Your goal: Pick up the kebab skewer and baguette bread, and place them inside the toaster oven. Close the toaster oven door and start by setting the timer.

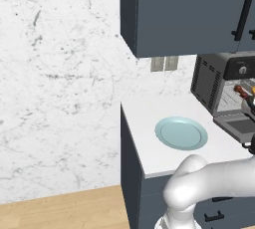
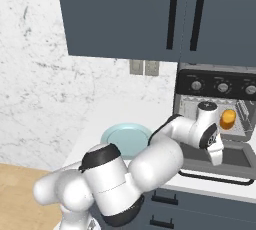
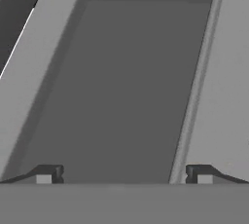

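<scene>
— On the white counter [image 1: 149,123], what sat furthest toward nine o'clock?

— A pale blue plate [image 1: 181,133], with nothing on it. At about three o'clock from it stood the toaster oven [image 1: 208,81], vented side facing the left base camera, with grey cabinets [image 1: 189,9] hanging at twelve o'clock above.

— And the food?

— Both pieces lay on the wire rack inside. The kebab skewer [image 1: 241,91] showed as red-brown chunks at the right edge of the left base view; the baguette bread [image 2: 228,118] was the orange piece in the right base view, at three o'clock from the arm's wrist.

— Was the oven closed?

— No. The toaster oven door [image 2: 220,160] lay folded down flat, its dark window facing up.

— Where was the gripper [image 3: 124,174]?

— Just above that door, pointing down at the glass. Its fingers [image 3: 48,173] stood spread wide, grasping nothing.

— The timer?

— Three knobs [image 2: 222,87] lined the black control strip; I couldn't tell which was it.
</scene>
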Available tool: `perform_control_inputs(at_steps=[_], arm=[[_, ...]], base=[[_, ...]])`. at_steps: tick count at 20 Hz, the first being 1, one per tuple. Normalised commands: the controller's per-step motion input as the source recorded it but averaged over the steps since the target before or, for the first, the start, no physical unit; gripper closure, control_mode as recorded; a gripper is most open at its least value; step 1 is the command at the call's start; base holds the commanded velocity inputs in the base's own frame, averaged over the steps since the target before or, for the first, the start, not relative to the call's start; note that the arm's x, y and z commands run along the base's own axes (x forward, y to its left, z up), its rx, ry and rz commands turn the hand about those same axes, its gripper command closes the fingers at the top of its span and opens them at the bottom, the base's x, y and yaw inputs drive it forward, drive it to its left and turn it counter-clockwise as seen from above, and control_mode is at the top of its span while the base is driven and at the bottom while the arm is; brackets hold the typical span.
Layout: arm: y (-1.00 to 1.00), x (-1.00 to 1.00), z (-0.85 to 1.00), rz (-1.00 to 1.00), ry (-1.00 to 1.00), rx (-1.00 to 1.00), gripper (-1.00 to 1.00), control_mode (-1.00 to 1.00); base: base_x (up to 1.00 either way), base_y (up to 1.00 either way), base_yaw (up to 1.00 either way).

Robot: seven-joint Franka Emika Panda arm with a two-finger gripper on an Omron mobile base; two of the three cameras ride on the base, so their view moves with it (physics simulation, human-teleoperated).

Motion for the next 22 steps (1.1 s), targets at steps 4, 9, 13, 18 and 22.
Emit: perform_control_inputs(at_steps=[4, 9, 13, 18, 22], arm=[[-0.18, 0.33, -0.02, -0.07, 0.0, 0.14, -1.0, -1.0], [0.0, 0.35, 0.0, -0.07, -0.02, 0.15, -1.0, -1.0], [0.0, 0.31, 0.0, -0.08, -0.04, 0.1, -1.0, -1.0], [0.0, 0.24, 0.0, -0.07, -0.05, 0.07, -1.0, -1.0], [0.09, 0.29, -0.01, -0.08, -0.07, 0.03, -1.0, -1.0]], base=[[0.0, 0.0, 0.0], [0.0, 0.0, 0.0], [0.0, 0.0, 0.0], [0.0, 0.0, 0.0], [0.0, 0.0, 0.0]])
